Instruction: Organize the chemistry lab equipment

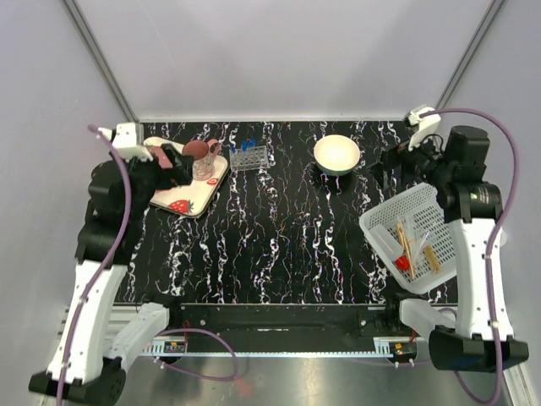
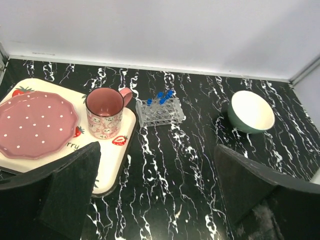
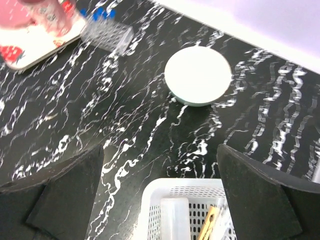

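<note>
The left pincer (image 2: pixel 156 160) is found with its jaws wide apart and nothing between them, held above the counter (image 2: pixel 190 165) just beside the strawberry tray (image 2: pixel 112 172). The right pincer (image 3: pixel 160 155) is likewise spread and empty, over the far rim of the white basket (image 3: pixel 155 200). Blue-capped tubes (image 2: pixel 161 97) are seated in a clear rack (image 2: pixel 160 112) between the pink mug (image 2: pixel 104 112) and the cream bowl (image 2: pixel 250 111). Wooden sticks (image 1: pixel 404 241), a red-tipped piece (image 1: pixel 402 263) and clear pieces (image 1: pixel 385 245), too faint to identify, are noted inside the basket at the counter's right edge.
</note>
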`<state>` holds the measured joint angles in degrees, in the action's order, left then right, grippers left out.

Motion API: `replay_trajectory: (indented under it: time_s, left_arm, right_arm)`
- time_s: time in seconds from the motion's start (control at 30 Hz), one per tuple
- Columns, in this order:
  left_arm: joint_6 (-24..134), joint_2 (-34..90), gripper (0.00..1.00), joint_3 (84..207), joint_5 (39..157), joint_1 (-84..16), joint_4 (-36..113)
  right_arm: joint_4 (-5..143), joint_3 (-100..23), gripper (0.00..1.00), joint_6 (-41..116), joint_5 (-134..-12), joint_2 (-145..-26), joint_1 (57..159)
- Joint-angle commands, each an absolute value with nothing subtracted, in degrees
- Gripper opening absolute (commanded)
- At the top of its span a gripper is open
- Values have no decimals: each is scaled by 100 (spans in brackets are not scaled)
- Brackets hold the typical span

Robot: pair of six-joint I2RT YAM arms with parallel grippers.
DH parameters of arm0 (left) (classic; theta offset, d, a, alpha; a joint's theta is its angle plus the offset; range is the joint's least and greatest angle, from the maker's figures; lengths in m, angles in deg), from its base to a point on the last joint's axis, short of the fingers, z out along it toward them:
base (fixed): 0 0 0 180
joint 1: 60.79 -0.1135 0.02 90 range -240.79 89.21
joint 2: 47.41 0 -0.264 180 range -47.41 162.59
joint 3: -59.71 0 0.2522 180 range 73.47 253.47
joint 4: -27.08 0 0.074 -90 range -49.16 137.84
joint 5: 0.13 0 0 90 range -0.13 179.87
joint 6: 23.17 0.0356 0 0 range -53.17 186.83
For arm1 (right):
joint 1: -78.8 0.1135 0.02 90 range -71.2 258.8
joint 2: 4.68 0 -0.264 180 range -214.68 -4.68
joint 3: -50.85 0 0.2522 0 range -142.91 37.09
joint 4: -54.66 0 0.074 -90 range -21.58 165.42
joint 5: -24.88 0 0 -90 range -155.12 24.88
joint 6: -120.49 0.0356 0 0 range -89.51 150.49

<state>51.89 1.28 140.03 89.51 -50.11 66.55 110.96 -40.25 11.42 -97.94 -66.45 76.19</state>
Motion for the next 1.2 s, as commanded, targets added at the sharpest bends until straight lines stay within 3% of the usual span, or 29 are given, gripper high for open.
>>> replay_trajectory:
  time_s: [0.0, 0.27, 0.43, 1.17]
  left_arm:
    - [5137, -398, 99, 14079, 9418, -5033, 7676]
    - [4865, -856, 99, 14369, 9637, -5033, 8267]
    - [4627, -953, 99, 14387, 9708, -5033, 8285]
    - [4504, -988, 99, 14448, 9849, -5033, 8469]
  right_arm:
    - [11474, -4674, 100, 2283, -8762, -6321, 7441]
    - [11544, -5229, 100, 3242, -6743, -6084, 7282]
    - [11509, -5150, 100, 3198, -6337, -5733, 7282]
    - [11535, -4693, 100, 3409, -6775, -5293, 7282]
